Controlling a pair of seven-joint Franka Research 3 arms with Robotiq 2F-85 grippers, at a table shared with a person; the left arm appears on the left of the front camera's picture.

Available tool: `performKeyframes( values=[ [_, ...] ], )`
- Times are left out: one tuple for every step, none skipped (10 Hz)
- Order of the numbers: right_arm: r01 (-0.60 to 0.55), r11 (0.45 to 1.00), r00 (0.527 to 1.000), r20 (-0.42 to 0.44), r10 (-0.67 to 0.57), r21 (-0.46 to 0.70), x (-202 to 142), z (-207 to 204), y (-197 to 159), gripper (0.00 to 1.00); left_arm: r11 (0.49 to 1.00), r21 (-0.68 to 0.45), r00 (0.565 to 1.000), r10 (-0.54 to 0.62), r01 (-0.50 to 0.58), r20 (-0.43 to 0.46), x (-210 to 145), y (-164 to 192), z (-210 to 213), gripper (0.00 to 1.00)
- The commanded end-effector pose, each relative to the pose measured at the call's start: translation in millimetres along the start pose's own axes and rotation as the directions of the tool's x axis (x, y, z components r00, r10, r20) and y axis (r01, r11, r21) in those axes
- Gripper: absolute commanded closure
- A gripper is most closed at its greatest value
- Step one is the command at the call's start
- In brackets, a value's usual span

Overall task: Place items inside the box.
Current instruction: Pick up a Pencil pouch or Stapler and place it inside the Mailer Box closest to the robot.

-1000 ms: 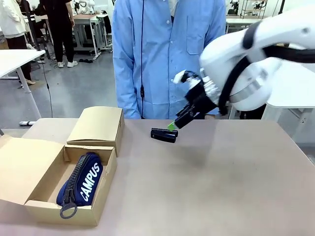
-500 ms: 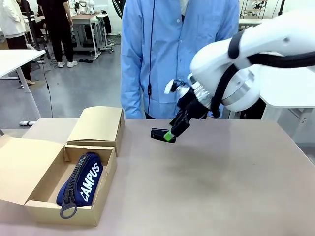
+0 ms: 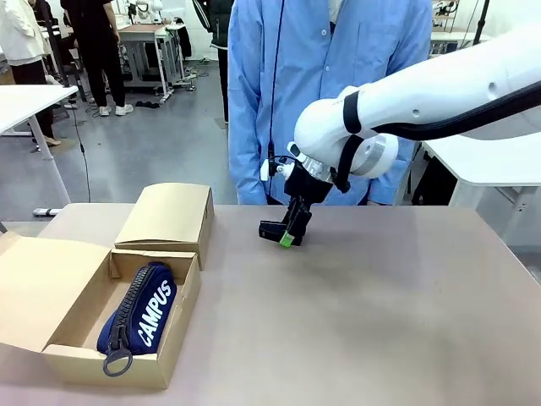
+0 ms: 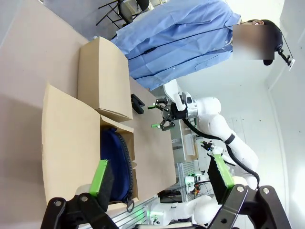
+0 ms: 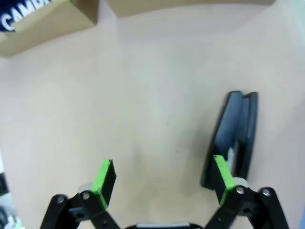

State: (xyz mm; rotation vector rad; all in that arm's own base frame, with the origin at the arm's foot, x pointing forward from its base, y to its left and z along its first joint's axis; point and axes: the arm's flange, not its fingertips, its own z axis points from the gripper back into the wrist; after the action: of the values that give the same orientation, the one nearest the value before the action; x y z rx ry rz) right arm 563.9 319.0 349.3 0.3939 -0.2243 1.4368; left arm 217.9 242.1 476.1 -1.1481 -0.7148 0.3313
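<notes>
Table bears box holding CAMPUS pouch; left tool and right tool gape empty, stapler apparently ungripped

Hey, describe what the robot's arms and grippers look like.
The right arm is glossy white with rounded joints, a black band and a black cable along it. The right gripper and left gripper are black linkages with two fingers each, tipped in bright green pads.

— What's the box made of?
— Matt tan cardboard, you'll see; its pouch is navy cloth, white print.
— And the stapler?
— Smooth black plastic with a faint sheen; your surface looks matt and even.
</notes>
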Motion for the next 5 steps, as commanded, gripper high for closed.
performKeyframes(
  values=[
    [-0.008,0.999,0.998,-0.064,0.011,0.049,17.4,-2.4,-20.4,0.0,0.999,-0.027,1.0,-0.017,0.017,0.014,0.3,-1.5,0.1,0.0],
    [0.012,1.0,0.996,-0.087,-0.01,0.026,19.1,-7.6,-27.8,0.0,0.999,-0.027,1.0,-0.017,0.017,0.014,0.3,-1.5,0.1,0.0],
    [0.019,1.0,0.994,-0.104,-0.021,-0.022,20.5,-12.4,-33.5,0.0,0.999,-0.027,1.0,-0.017,0.017,0.014,0.3,-1.5,0.1,0.0],
    [-0.001,0.996,0.994,-0.104,-0.009,-0.093,21.8,-15.6,-39.8,0.0,0.999,-0.027,1.0,-0.017,0.017,0.014,0.3,-1.5,0.1,0.0],
    [-0.012,0.991,0.995,-0.104,-0.002,-0.133,21.1,-18.3,-44.9,0.0,0.999,-0.027,1.0,-0.017,0.017,0.014,0.3,-1.5,0.1,0.0]
  ],
)
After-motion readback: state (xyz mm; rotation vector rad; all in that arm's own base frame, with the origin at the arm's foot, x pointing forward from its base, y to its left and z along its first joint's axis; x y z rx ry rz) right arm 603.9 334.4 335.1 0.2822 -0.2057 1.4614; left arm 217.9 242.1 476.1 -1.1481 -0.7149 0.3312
